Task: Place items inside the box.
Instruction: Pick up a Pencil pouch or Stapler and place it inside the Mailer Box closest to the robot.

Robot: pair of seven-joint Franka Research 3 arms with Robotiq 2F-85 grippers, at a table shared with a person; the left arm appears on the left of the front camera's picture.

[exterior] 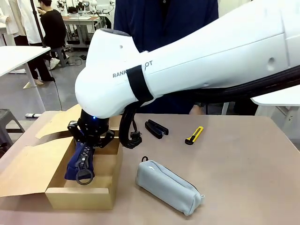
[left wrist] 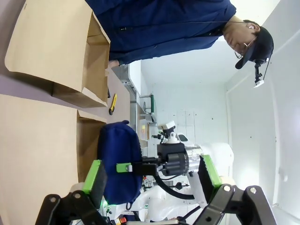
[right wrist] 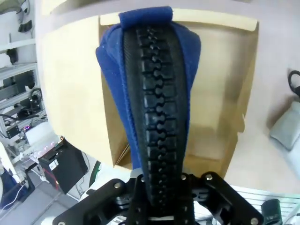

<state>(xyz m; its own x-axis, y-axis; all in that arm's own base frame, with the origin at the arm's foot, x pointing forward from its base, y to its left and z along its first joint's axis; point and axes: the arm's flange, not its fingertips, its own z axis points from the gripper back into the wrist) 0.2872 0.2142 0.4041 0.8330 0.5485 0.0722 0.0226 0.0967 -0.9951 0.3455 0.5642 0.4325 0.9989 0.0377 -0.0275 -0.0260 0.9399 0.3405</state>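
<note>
My right gripper (exterior: pixel 89 140) reaches across the table and is shut on the navy pouch (exterior: pixel 80 161), gripping its top end. The pouch hangs down into the open cardboard box (exterior: pixel 79 197) at the front left. In the right wrist view the navy pouch (right wrist: pixel 150 93) and its black zip run from my right gripper (right wrist: pixel 159 187) into the box (right wrist: pixel 220 93). A light grey-blue zip pouch (exterior: pixel 168 186), a black stapler (exterior: pixel 156 128) and a yellow-black utility knife (exterior: pixel 194 135) lie on the table. My left gripper (left wrist: pixel 152 180) stands open, facing the navy pouch (left wrist: pixel 119 164) from a distance.
A person in a dark blue top (exterior: pixel 164 18) stands at the far side of the table. The box's flaps (exterior: pixel 56 122) are spread open to the left and back. The right arm's white body (exterior: pixel 187 61) spans the middle of the front view.
</note>
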